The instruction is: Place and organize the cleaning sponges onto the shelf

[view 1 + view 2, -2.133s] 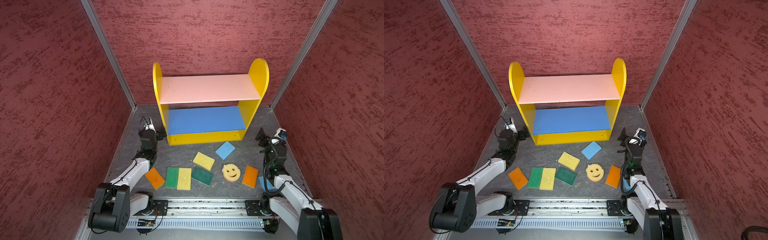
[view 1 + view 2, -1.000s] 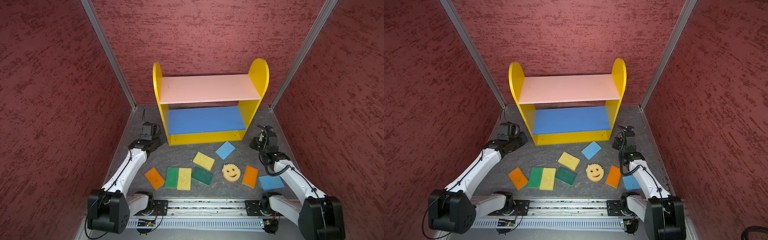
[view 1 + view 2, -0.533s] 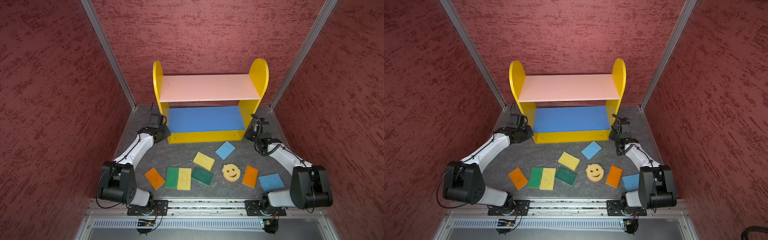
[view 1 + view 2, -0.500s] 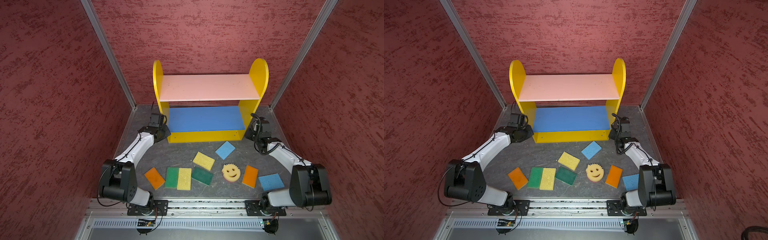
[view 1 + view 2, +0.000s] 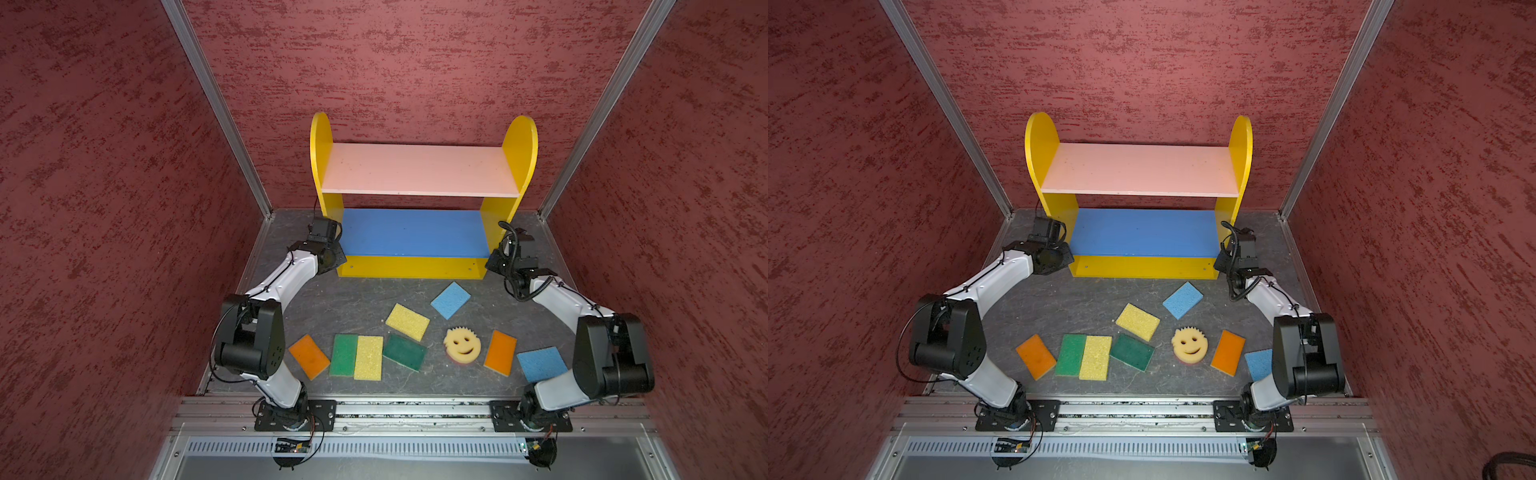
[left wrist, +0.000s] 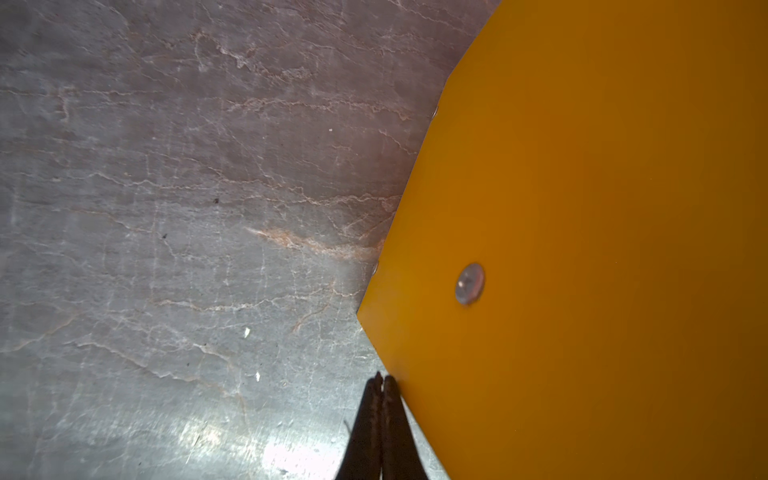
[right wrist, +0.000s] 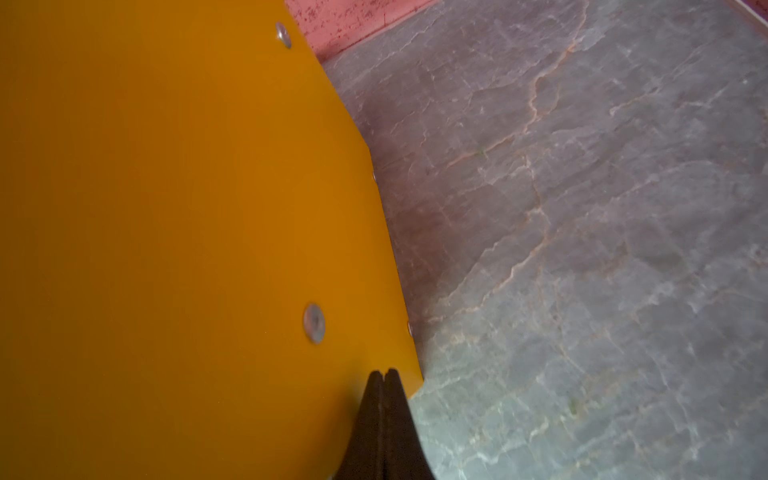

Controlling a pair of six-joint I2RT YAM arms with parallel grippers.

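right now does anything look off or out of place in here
Nothing damaged or spilled. The odd part: the left pincer and right pincer are both shut and empty, tips at the outer side panels of the shelf, while all the sponges lie scattered on the floor in front.
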